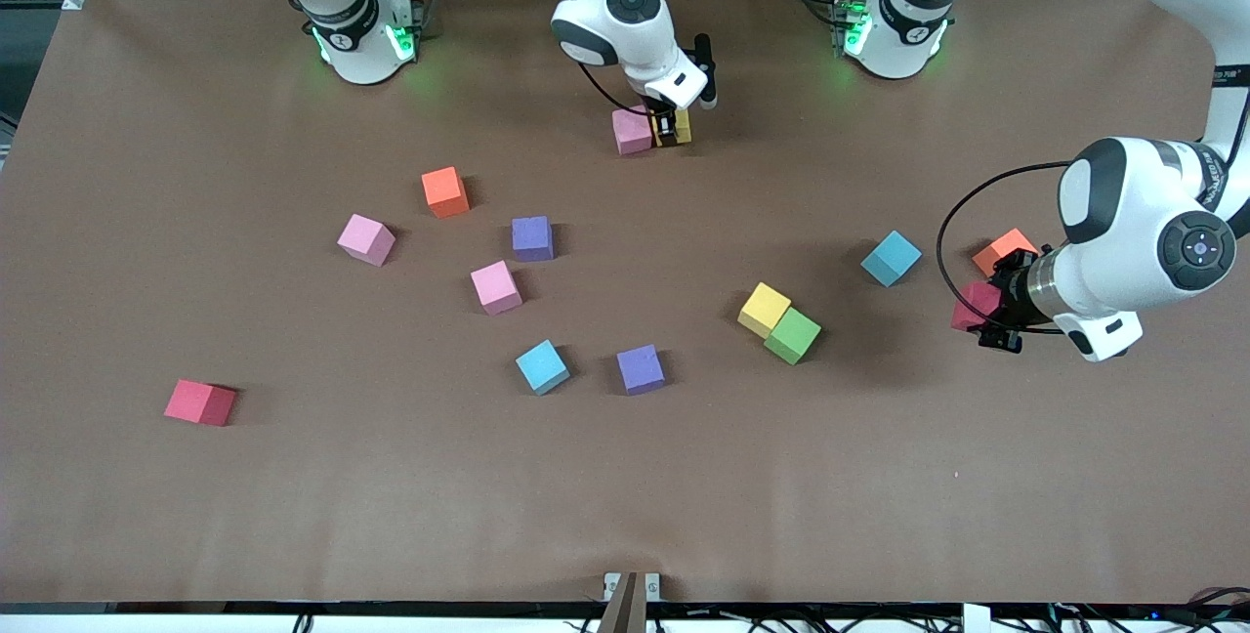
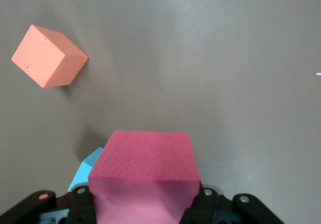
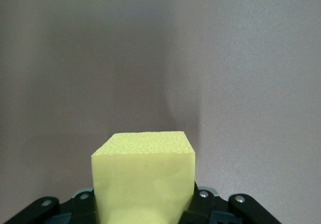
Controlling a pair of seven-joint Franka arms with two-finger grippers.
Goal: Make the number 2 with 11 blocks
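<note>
My right gripper (image 1: 670, 128) (image 3: 143, 201) is shut on a yellow block (image 1: 681, 126) (image 3: 144, 174), held low and close against a pink block (image 1: 632, 131) near the robots' bases. My left gripper (image 1: 988, 313) (image 2: 145, 204) is shut on a red block (image 1: 975, 305) (image 2: 144, 176) over the table at the left arm's end, beside an orange cube (image 1: 1004, 249) (image 2: 49, 57). Loose on the table lie two more pink blocks (image 1: 366, 239) (image 1: 495, 287), two purple (image 1: 532, 238) (image 1: 641, 368), two light blue (image 1: 890, 258) (image 1: 542, 366), a yellow (image 1: 764, 309) touching a green (image 1: 792, 335), and a red (image 1: 200, 402).
A second orange cube (image 1: 445, 191) lies toward the right arm's end, beside the loose pink and purple blocks. A light blue block (image 2: 85, 170) shows under the held red one in the left wrist view. Brown paper (image 1: 625, 496) covers the table.
</note>
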